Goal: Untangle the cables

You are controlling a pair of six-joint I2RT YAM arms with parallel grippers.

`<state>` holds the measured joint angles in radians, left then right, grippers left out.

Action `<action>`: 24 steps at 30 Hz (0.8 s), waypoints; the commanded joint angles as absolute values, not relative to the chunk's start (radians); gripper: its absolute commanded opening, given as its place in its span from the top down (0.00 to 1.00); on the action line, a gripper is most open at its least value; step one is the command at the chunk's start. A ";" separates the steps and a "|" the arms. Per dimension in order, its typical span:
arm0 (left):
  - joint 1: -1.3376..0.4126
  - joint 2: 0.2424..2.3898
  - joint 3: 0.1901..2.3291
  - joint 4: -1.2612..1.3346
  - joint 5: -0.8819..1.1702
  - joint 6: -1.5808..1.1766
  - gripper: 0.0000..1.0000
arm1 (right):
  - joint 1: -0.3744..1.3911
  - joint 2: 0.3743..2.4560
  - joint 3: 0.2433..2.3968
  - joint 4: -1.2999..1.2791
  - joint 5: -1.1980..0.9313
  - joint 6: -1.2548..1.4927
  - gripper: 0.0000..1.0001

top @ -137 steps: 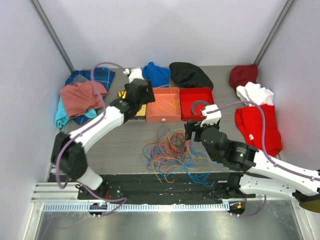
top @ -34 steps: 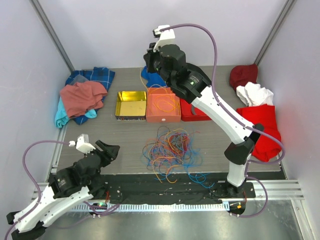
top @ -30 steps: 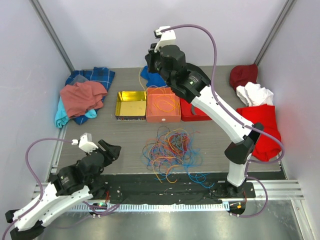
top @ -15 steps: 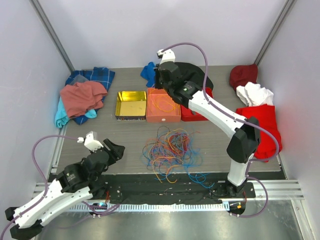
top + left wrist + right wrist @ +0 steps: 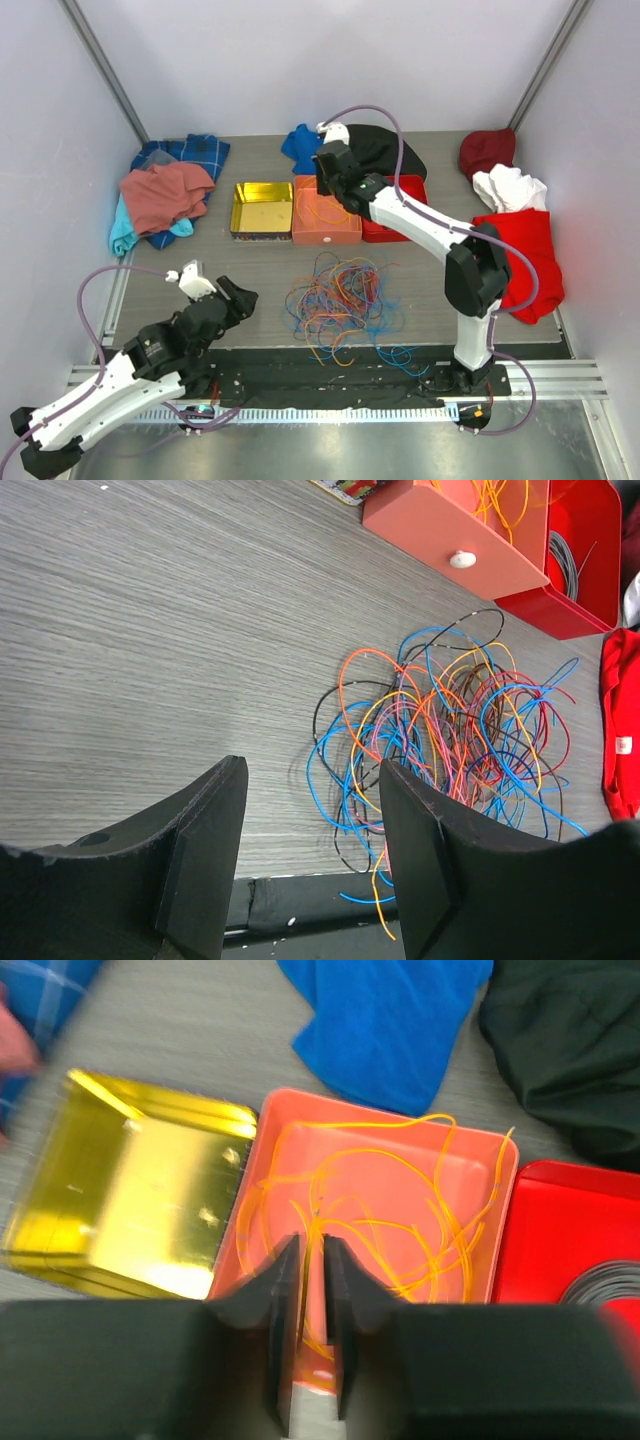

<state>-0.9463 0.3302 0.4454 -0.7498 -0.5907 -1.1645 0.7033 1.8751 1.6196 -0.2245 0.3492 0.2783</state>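
Left hand (image 5: pixel 313 770) hangs spread and empty, the cables (image 5: pixel 450 730) heaped near to its right

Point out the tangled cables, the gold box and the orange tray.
tangled cables (image 5: pixel 340 297), top external view, middle of the heap
gold box (image 5: pixel 262 210), top external view, bare floor
orange tray (image 5: pixel 342 237), top external view, front wall
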 commanded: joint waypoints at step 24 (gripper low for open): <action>-0.943 0.411 0.431 -0.609 -0.557 -1.126 0.40 | 0.693 1.786 1.646 -0.374 0.718 0.201 0.25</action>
